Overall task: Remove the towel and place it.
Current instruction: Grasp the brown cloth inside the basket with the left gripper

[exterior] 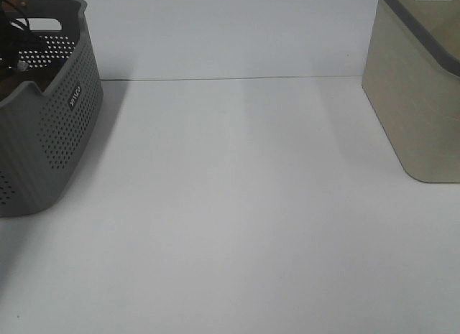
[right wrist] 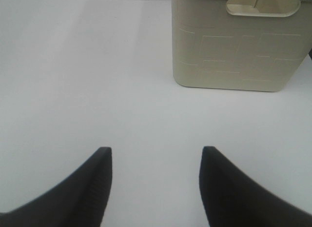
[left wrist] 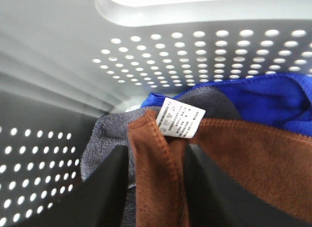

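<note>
White tabletop (exterior: 237, 205) fills the exterior high view, and its wide middle is open room between 2 containers. At the left edge you see a grey perforated basket (exterior: 50, 133), cut off by the frame. At the right edge stands a beige bin (exterior: 417, 111) with a dark rim, also cut off. The 2 containers are well apart.

Inside the basket, seen by the left wrist camera, the towel (left wrist: 234, 163) lies on top of the pile, its stitched brown hem turned up. A blue cloth (left wrist: 263, 97) lies behind it against the perforated wall, and a grey cloth (left wrist: 105, 139) shows beside and under it, near the basket's corner.

Your left gripper (left wrist: 157, 148) is down in the basket and open around a raised fold of the towel. Both dark fingers (left wrist: 107, 188) stand beside the fold, 1 on each side.

Your right gripper (right wrist: 157, 149) hangs over bare tabletop with its jaws spread wide and nothing between them. The bin's handled side faces it, set apart.

A small white tag (left wrist: 180, 118) with fine print stands at the towel's hem, just above the raised fold.
</note>
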### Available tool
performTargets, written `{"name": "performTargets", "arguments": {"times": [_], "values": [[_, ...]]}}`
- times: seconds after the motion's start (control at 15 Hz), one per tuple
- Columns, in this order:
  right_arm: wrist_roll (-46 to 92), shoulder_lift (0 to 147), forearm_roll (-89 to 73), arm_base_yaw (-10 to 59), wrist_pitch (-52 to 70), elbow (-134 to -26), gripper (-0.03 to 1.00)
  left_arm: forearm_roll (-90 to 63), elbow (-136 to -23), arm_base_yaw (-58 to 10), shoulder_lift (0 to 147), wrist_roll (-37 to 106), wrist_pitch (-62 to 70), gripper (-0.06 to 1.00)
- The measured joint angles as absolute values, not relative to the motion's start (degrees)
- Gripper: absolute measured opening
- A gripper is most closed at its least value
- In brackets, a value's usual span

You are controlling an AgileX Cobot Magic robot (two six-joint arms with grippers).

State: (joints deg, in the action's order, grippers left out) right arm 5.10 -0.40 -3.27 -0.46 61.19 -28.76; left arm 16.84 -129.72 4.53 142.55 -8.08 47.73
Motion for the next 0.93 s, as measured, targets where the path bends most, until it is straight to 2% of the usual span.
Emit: {"name": "performTargets", "arguments": {"times": [0.2,0.67,0.8,0.93], "values": [[5.1,-0.4,-3.27,-0.46,61.19,-28.76,0.52,16.84,-129.72,4.53,142.55,-6.53,47.67,0.43],[5.1,-0.4,-3.27,-0.46,61.19,-28.76,0.52,16.84,-129.77,4.53,143.93,-6.36,47.5,0.43],[5.1,-0.4,-3.27,-0.46,61.19,-28.76,0.52,16.84,-129.77,4.53,144.5,-6.36,47.5,0.37],[5.1,-0.4,-3.27,-0.46,61.19,-28.76,0.52,16.9,-129.77,4.53,144.5,-6.36,47.67,0.17]]}}
